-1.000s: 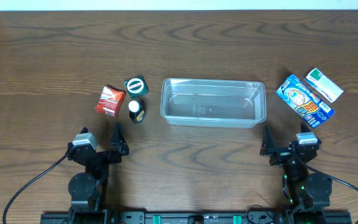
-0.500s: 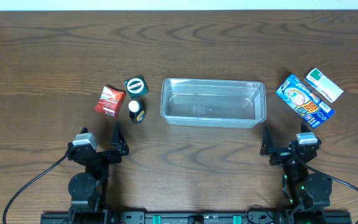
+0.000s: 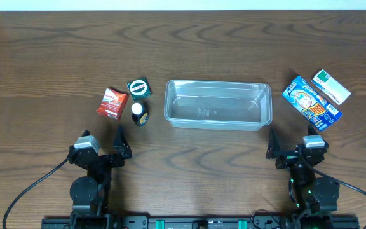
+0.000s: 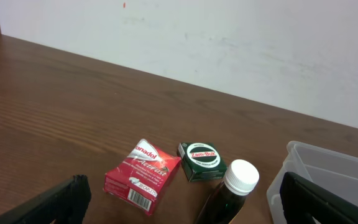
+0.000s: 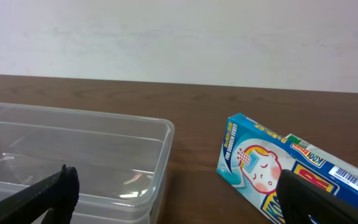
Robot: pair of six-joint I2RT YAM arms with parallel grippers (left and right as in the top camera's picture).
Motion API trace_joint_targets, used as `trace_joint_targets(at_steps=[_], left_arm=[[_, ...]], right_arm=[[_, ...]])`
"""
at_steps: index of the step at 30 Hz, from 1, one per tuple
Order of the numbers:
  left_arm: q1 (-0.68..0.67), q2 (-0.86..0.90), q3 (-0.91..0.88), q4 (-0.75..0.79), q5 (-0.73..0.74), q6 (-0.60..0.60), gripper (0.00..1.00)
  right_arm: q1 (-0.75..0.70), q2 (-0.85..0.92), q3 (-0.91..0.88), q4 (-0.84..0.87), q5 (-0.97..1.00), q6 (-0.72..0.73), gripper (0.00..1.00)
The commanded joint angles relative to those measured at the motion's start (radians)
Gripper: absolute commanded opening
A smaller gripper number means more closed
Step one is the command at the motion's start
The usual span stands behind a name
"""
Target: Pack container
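Observation:
The clear plastic container (image 3: 218,104) stands empty at the table's middle; its corner shows in the left wrist view (image 4: 328,180) and its right end in the right wrist view (image 5: 73,155). Left of it lie a red packet (image 3: 112,102) (image 4: 143,176), a green tin (image 3: 139,87) (image 4: 201,160) and a dark bottle with a white cap (image 3: 138,113) (image 4: 232,196). Right of it lie a blue box (image 3: 311,102) (image 5: 291,171) and a white and green box (image 3: 331,86). My left gripper (image 3: 120,145) (image 4: 185,208) and right gripper (image 3: 289,147) (image 5: 179,199) are open and empty, near the front edge.
The brown wooden table (image 3: 183,44) runs back to a white wall (image 4: 229,43). Black cables curve from both grippers at the front edge.

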Motion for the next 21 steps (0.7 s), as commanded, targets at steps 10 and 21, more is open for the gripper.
trace_joint_targets(at_steps=[10, 21], left_arm=[[-0.002, -0.006, -0.021, -0.036, -0.008, 0.013, 0.98], [-0.002, -0.006, -0.021, -0.036, -0.008, 0.013, 0.98]], right_arm=[[0.006, -0.006, -0.006, -0.001, 0.027, -0.019, 0.99], [0.006, -0.006, -0.006, -0.001, 0.027, -0.019, 0.99]])
